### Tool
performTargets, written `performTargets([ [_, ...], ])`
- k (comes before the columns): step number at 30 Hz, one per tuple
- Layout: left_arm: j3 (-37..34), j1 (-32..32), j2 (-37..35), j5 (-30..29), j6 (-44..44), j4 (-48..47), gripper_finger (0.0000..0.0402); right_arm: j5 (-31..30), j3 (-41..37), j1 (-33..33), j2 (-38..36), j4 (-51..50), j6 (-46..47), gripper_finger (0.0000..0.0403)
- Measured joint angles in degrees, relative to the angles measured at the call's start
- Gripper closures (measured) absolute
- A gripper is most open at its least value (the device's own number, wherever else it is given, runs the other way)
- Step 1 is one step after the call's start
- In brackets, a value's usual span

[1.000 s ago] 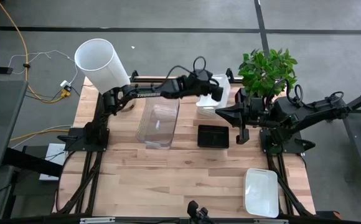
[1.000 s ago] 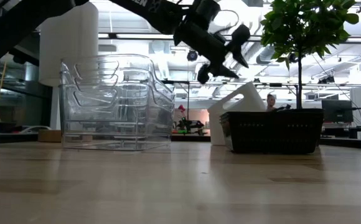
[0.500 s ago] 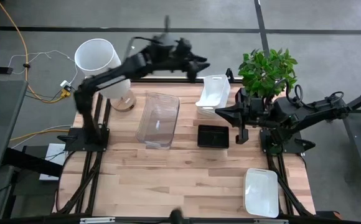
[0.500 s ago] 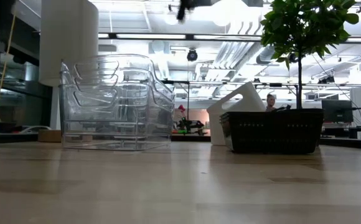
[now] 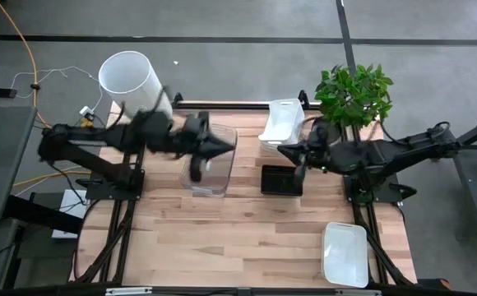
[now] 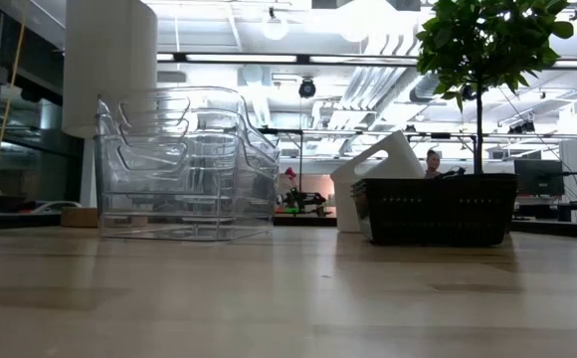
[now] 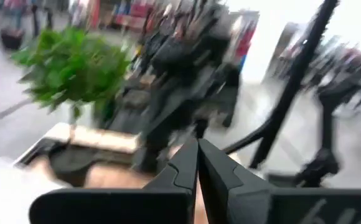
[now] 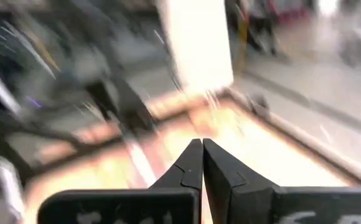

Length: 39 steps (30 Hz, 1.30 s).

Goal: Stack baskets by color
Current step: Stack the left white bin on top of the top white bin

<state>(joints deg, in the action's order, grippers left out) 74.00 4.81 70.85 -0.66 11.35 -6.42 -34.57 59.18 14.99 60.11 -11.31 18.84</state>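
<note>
A stack of clear baskets point(image 5: 208, 160) point(image 6: 184, 164) stands on the table left of centre. A black basket point(image 5: 281, 179) point(image 6: 438, 209) sits right of it. Behind that, a white basket point(image 5: 281, 123) point(image 6: 388, 164) stands tilted at the far edge. Another white basket point(image 5: 345, 253) lies flat at the near right. My left gripper point(image 5: 229, 145) point(image 7: 197, 149) is shut and holds nothing, high over the clear stack. My right gripper point(image 5: 281, 149) point(image 8: 201, 146) is also shut and holds nothing, in the air above the black basket's far edge. Neither gripper shows in the low view.
A tall white cylinder point(image 5: 131, 82) stands at the far left corner. A green plant point(image 5: 354, 94) in a dark pot stands at the far right. Bare wood point(image 5: 238, 238) lies across the near half of the table.
My left gripper has left the tilted white basket, risen out of the low view, swung back toward the table's left over the clear stack, and shut. The white basket has stayed tilted in place. My right gripper has sunk a little and turned its wrist.
</note>
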Motion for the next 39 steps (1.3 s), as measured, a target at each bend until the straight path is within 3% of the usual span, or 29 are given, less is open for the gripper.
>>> performTargets([
  [6, -17.03, -6.92, -8.89, -5.48, 2.01, 23.75, 0.0401, -8.11, 0.00, -3.56, 4.47, -26.51, 25.81, 0.0403],
  [9, -20.10, -8.68, -11.02, -9.32, 2.00, 27.67, 0.0401, -9.83, 0.00, -6.77, 6.69, -38.68, 36.71, 0.0403],
  [13, -20.64, -9.60, -12.41, -11.12, 2.00, 27.63, 0.0401, -8.50, -0.04, -12.74, 10.55, -47.01, 41.07, 0.0403],
  [26, -20.66, -9.70, -12.46, -11.13, 2.19, 27.26, 0.0401, -0.52, -0.04, -27.39, 23.97, -33.13, 27.84, 0.0403],
  [31, -20.66, -9.70, -12.46, -11.13, 2.17, 27.26, 0.0401, 3.36, -0.04, -28.66, 26.05, -25.34, 23.70, 0.0403],
  [39, -20.66, -9.70, -12.46, -11.11, 2.00, 27.26, 0.0401, 0.28, -0.04, -27.62, 22.40, -24.36, 22.24, 0.0403],
])
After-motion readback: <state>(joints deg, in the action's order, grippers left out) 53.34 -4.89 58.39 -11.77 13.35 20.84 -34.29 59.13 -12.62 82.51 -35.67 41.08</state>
